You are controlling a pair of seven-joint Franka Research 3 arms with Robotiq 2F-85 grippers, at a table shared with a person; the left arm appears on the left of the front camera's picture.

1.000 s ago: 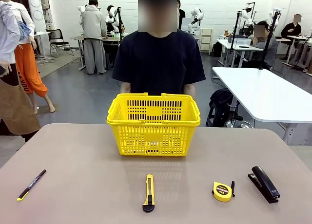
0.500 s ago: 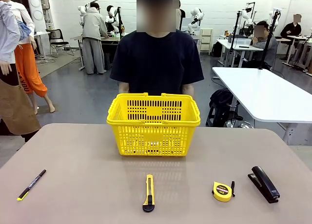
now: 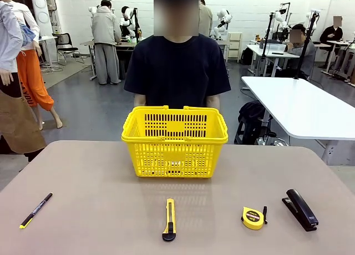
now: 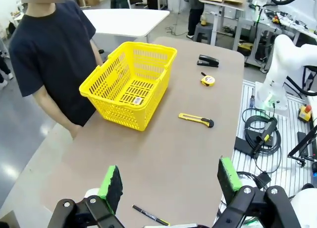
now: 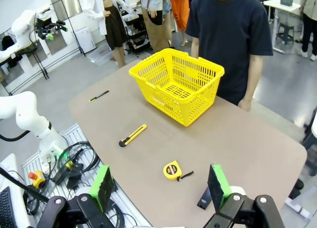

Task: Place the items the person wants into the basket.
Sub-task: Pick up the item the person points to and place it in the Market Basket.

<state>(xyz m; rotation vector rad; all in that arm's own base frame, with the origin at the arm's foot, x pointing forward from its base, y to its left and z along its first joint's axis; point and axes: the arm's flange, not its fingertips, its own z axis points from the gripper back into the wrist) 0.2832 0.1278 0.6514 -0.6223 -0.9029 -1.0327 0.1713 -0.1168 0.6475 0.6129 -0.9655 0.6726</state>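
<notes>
Front view: the bright yellow basket (image 3: 175, 141), slotted lattice sides and handles folded down, sits centre frame on the far half of the tan table (image 3: 94, 177), right in front of the person (image 3: 177, 72) in the dark navy T-shirt. Along the bottom of the frame lies a row of tools: a black pen with yellow tip (image 3: 35, 210) at lower left, the yellow-and-black utility knife (image 3: 169, 219) at bottom centre pointing toward the basket, the small round yellow tape measure (image 3: 253, 218) to its right, and a black stapler (image 3: 300, 209) at lower right.

Left wrist view: the left gripper (image 4: 170, 177) has its green pads spread wide at the bottom edge, nothing between them. The pen lies just below them. The knife (image 4: 196, 120) sits mid-frame, well apart, with the tape measure (image 4: 207, 80) higher up and the basket (image 4: 130, 84) at upper left.

Right wrist view: the right gripper (image 5: 160, 185) is also spread wide and empty. The tape measure (image 5: 173, 170) lies just above the gap, the knife (image 5: 132, 135) is up and to the left, and the basket (image 5: 176, 84) is upper centre.
</notes>
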